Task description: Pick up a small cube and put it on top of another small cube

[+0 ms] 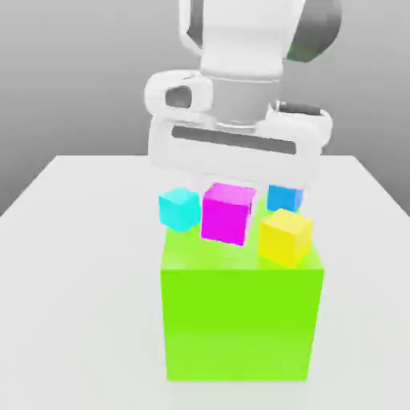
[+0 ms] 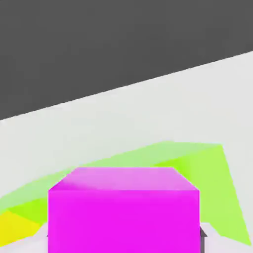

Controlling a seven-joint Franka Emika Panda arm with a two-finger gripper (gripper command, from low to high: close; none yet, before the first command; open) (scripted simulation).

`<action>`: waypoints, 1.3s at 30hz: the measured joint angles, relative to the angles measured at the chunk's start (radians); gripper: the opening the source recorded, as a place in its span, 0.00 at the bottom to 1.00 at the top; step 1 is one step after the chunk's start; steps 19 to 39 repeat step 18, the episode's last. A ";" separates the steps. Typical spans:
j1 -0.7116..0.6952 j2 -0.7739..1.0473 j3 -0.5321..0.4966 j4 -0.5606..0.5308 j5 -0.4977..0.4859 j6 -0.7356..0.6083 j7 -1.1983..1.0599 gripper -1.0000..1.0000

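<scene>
The small magenta cube [image 1: 228, 212] sits right under my white hand, between the fingers of my gripper [image 1: 231, 192], which is shut on it. In the hand view the magenta cube [image 2: 123, 212] looms close up. From the exterior view I cannot tell whether it rests on the big lime-green cube or hangs just above it. A small cyan cube [image 1: 178, 210] is beside it on the exterior view's left. A small yellow cube [image 1: 285, 236] is on the right and nearer the camera. A small blue cube [image 1: 283, 197] lies further back on the right.
A big lime-green cube [image 1: 243, 320] stands beneath the small cubes; its top also shows in the hand view [image 2: 197, 168]. The white table [image 1: 72, 264] spreads out on both sides of it.
</scene>
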State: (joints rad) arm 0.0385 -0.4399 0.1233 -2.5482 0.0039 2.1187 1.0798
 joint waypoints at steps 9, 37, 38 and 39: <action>0.218 -0.326 0.006 -0.132 0.086 -0.204 -0.292 0.00; 0.271 -0.349 0.021 -0.282 0.118 -0.074 -0.367 1.00; 0.271 -0.349 0.021 -0.282 0.118 -0.074 -0.367 1.00; 0.271 -0.349 0.021 -0.282 0.118 -0.074 -0.367 1.00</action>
